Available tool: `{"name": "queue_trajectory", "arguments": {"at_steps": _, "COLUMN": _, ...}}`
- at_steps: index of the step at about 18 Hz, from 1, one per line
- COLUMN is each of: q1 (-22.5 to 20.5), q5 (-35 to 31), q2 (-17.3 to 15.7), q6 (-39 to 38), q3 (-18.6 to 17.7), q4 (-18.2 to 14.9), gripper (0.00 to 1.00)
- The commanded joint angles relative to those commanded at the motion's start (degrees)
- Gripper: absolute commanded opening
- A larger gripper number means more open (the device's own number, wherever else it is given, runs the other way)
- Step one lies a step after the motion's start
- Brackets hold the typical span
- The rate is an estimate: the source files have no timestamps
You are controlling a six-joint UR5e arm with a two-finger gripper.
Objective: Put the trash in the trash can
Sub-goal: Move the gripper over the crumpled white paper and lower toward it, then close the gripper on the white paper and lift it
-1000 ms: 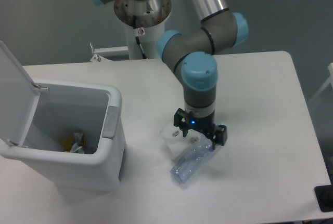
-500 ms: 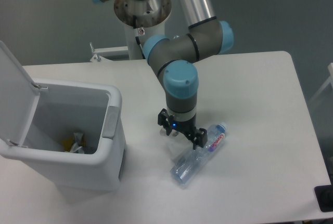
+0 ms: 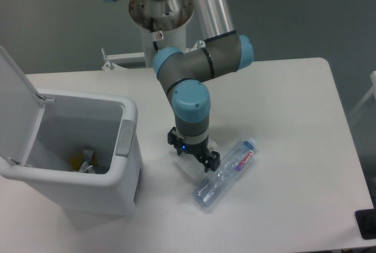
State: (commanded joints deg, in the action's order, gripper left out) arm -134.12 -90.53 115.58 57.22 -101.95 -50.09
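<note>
Open-lidded trash can left — bottle right of hand.

Robotics lab: pedestal-mounted arm, bare white table, grey floor.

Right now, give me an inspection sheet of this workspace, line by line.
Surface: white table, bare apart from the items below.
Job's things: clear plastic bottle lying on its side right of the gripper; white wad mostly hidden beneath the gripper; trash can at the left, lid up.
Clutter: a few scraps already inside the can.
Grippers: gripper low over the wad; its fingers are open, not closed on it.
Cables: a short cable at the arm's pedestal.
Surroundings: grey floor; dark object at the table's lower right edge.
</note>
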Motion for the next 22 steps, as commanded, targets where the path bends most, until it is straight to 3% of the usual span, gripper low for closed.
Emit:
{"name": "queue_trajectory", "arguments": {"at_steps": 2, "q1": 0.0, "q5": 0.09, "q2": -0.44, "q6": -0.09, "q3": 0.09, "q4": -2.02, "gripper": 0.03}}
{"name": "queue_trajectory", "arguments": {"at_steps": 3, "q1": 0.0, "q5": 0.26, "q2": -0.62, "q6": -0.09, "q3": 0.17, "q4": -2.81, "gripper": 0.0}}
{"name": "queue_trajectory", "arguments": {"at_steps": 8, "q1": -0.61, "q5": 1.66, "q2": -2.46, "q6": 0.0, "q3": 1.4, "q4": -6.42, "gripper": 0.0}}
{"name": "queue_trajectory", "arguments": {"at_steps": 11, "q1": -2.89, "q5": 6.57, "q2": -4.83, "q6": -0.17, "q3": 3.42, "q4": -9.75, "gripper": 0.0}}
{"name": "queue_trajectory", "arguments": {"at_steps": 16, "q1": -8.08, "q5": 22.65, "q2": -5.98, "q6": -2.88, "q3": 10.44, "q4": -11.44, "gripper": 0.0}}
{"name": "queue_trajectory", "arguments": {"at_steps": 22, "q1": -10.55, "q5": 32.25, "q2": -5.89, "q6": -11.94, "q3": 20.2, "q4": -11.17, "gripper": 0.0}}
